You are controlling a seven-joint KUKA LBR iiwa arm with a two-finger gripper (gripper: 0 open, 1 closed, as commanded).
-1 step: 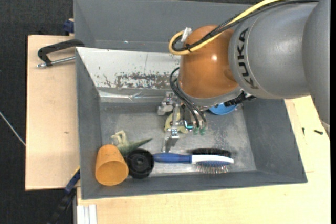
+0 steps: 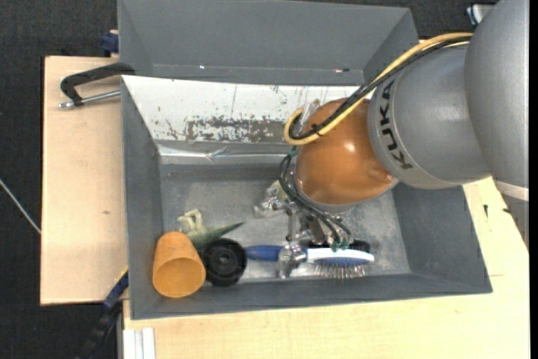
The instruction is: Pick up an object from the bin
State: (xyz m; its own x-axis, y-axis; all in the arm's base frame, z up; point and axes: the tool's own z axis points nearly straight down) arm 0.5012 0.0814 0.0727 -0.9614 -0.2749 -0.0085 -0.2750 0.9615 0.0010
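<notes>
Grey metal bin (image 2: 141, 206). My pincer (image 2: 296, 255), whose spread I cannot tell, is over a blue-handled, white-headed brush (image 2: 336, 258) at the floor's lower edge. A smooth orange cup (image 2: 176, 266) and a round black cap (image 2: 224, 261) lie toward the lower-left corner.

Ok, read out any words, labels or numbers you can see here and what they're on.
"KUKA": black letters on the robot's grey arm link, beside its orange wrist cover.
Nothing else readable; the bin, orange cup and blue-handled brush carry no legible text.
</notes>
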